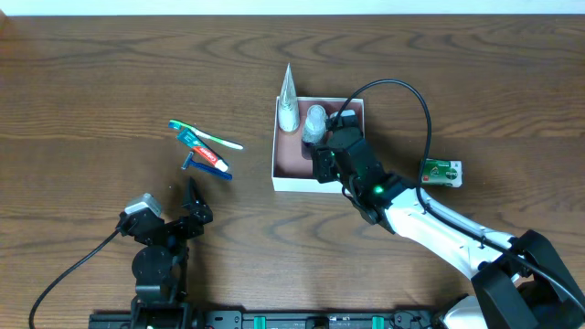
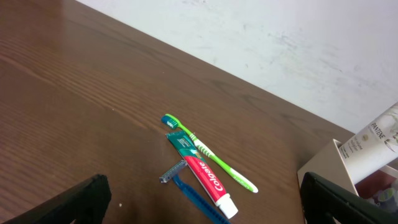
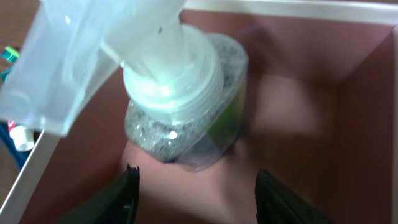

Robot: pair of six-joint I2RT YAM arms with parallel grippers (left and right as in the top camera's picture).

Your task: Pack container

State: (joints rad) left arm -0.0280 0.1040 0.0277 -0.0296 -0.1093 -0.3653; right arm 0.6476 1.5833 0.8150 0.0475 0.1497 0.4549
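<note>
Container point(image 1: 291, 184) sits centre frame, slightly right. Right gripper point(image 3: 196, 177) down inside it, fingers spread, grasping nothing; clear bottle point(image 3: 180, 106) just beyond tips. Judged step: clear out of box. Rise straight up, avoid nudging bottle or leaning white tube point(image 1: 288, 96). Left gripper point(image 1: 197, 203) lower left, spread, empty.

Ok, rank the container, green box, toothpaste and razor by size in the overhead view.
Largest: container.
Next: green box and toothpaste, too close to rank; box wider, tube longer.
Smallest: razor.
</note>
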